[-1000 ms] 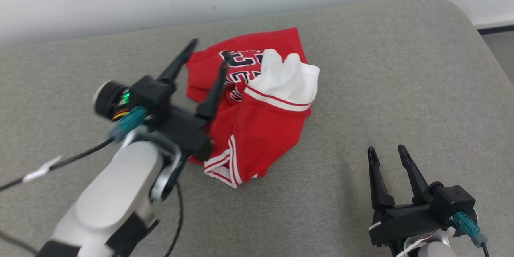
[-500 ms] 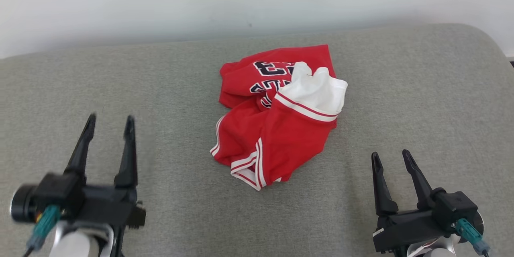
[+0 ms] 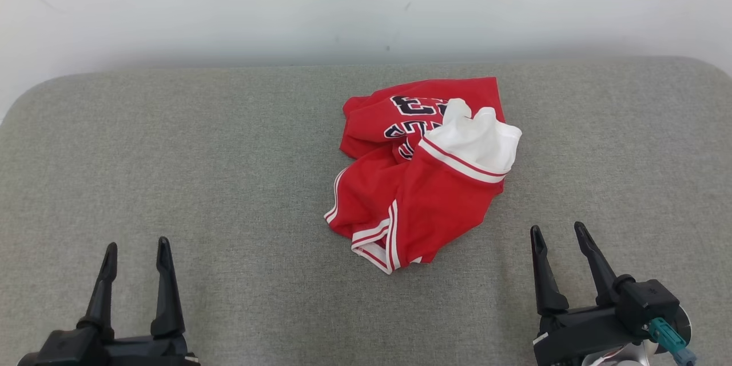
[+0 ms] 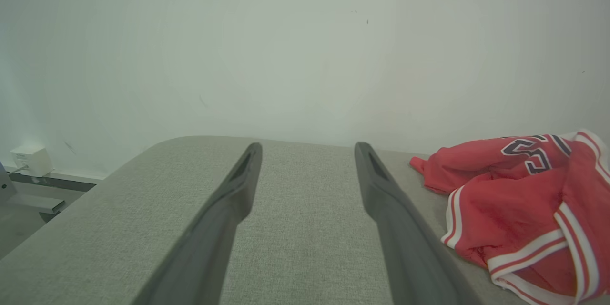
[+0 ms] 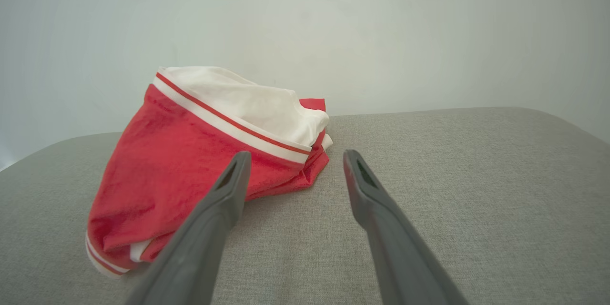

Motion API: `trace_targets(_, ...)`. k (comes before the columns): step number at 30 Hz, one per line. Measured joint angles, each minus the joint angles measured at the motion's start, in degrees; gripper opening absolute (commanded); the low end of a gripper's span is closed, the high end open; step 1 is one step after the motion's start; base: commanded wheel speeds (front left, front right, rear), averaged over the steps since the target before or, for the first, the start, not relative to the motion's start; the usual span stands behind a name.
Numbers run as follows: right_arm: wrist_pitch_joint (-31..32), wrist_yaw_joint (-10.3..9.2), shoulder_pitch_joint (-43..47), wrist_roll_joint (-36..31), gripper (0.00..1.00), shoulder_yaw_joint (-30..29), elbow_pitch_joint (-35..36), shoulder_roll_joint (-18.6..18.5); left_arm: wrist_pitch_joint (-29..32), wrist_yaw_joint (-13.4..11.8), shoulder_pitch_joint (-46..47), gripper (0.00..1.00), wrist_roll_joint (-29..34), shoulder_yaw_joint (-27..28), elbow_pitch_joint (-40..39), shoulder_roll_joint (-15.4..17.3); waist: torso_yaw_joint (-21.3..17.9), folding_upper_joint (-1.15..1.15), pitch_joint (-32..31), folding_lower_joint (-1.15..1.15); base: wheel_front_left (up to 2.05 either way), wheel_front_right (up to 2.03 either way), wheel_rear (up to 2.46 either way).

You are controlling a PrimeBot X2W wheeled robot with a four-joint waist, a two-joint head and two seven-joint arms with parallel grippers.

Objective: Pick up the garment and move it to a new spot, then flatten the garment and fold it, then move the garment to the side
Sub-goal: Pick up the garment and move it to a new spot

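Both jaws spread apart, empty; red garment point(image 3: 420, 194) crumpled on grey upholstered surface point(image 3: 171, 154); white wall point(image 3: 229, 6) behind.

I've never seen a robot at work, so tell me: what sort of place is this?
Probably an indoor test room rather than a lived-in home: a grey padded fabric surface stands against a bare white wall, and on it lies a crumpled red jersey.

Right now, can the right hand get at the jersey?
Probably yes. The right hand is open and empty, and the red jersey lies crumpled just ahead of it, to its left. Bare grey cushion lies between them, with nothing in the way.
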State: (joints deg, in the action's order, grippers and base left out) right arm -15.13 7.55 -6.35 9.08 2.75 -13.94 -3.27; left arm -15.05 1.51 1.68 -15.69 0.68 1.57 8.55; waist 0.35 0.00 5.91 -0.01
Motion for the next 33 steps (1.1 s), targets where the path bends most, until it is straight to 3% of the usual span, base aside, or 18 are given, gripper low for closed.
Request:
trace_targets(11, 0.01, 0.00, 0.30, 0.22, 1.00, 0.76, -0.32, -0.32, 0.00, 4.09, -0.23, 1.00, 4.16, 3.99, 1.65, -3.27, -0.55, 0.00, -0.33, 0.01, 0.00, 0.00, 0.00)
trace_targets(17, 0.01, 0.00, 0.26, 0.46, 1.00, 0.83, -0.34, -0.36, 0.00, 5.14, 3.58, 1.00, 5.38, 2.49, 2.74, -4.05, -1.63, 0.00, -0.04, 0.01, 0.00, 0.00, 0.00)
trace_targets(23, 0.01, 0.00, -0.61, 0.60, 1.00, 1.07, -0.38, -0.29, 0.00, 5.69, 13.16, 1.00, 6.10, -4.63, 5.47, -3.45, -3.14, 0.00, 1.01, 0.01, 0.00, 0.00, 0.00)
trace_targets(33, 0.01, 0.00, -1.73, 1.58, 1.00, 1.26, -0.81, 0.14, 1.90, 6.00, 29.31, 1.00, 1.48, -22.26, 16.72, 0.38, -7.55, 0.01, 3.12, 0.01, 0.00, 0.00, 0.00)
